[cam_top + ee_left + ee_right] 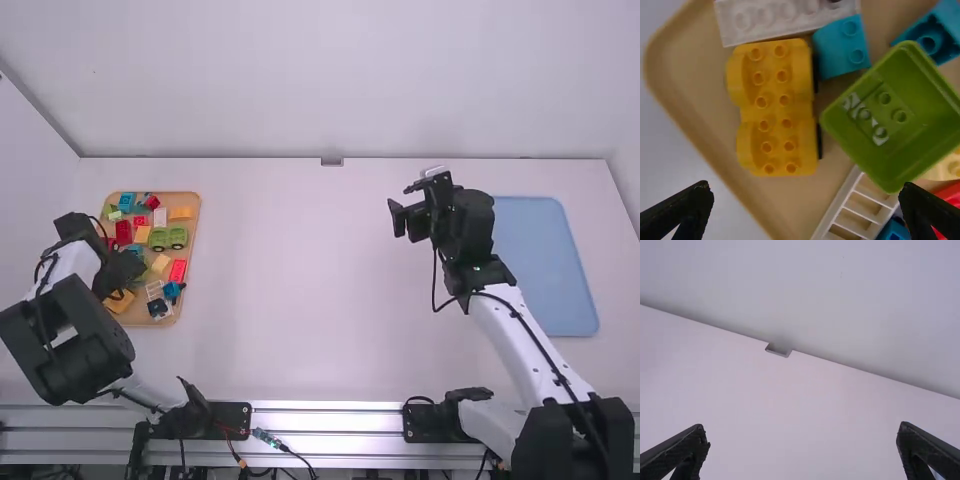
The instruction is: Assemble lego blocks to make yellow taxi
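The left end effector [120, 274] is spread and empty above the wooden-coloured tray [197, 222], toward its near left corner, where the arm partly covers the chunky yellow studded plastic car body [777, 110], its black wheels only just peeking out along one side. Beside it sit a green square plastic bin [920, 135] and a white ladder-like plastic piece [862, 202], cut off by the wrist view's edge. The right end effector [404, 204], also parted and empty, hangs over the white desk [300, 300], toward its far edge.
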{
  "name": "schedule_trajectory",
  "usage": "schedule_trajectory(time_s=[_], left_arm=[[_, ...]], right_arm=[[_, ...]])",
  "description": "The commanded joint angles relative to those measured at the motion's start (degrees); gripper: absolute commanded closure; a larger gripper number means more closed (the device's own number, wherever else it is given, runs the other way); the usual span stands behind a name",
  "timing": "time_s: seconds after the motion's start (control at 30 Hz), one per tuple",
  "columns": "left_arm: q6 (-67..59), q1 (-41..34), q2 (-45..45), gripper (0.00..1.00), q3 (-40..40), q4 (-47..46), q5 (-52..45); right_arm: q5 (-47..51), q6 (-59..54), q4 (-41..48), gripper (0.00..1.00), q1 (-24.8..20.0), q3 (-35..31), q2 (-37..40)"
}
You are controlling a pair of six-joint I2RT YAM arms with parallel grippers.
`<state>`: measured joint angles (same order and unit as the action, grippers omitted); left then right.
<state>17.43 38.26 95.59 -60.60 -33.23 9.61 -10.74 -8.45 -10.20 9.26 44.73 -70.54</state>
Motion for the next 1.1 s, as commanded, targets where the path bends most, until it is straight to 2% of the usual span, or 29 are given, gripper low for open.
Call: schedule_trajectory(time_s=[0.0,0.1,0.27,0.4,0.77,1.07], left_arm=[[6.75,0.59,0.22,0.01,-0.13,-0.51,7.34],[6.95,1.03,0.22,0.01,1.88,2.04,8.04],[-2.54,1.01,0.22,0.01,7.06,10.9,0.6],[-0.72,1.33,0.22,0.01,9.9,13.8,1.26],[-1.46,2.14,0.2,0.01,8.39,15.05,1.02],[-0.33,2.19,0.09,0.01,1.51,6.0,1.22]], right_arm=[[0.11,0.13,-0.24,0.01,0.2,1.49,-0.02],[0.09,0.09,-0.24,0.01,0.2,1.49,-0.02],[0.09,0.11,-0.26,0.01,0.2,1.49,-0.02],[0.09,0.11,-0.28,0.01,0.2,1.49,-0.02],[0.09,0.11,-0.94,0.01,0.2,1.49,-0.02],[0.09,0.11,-0.98,0.01,0.2,1.49,-0.02]])
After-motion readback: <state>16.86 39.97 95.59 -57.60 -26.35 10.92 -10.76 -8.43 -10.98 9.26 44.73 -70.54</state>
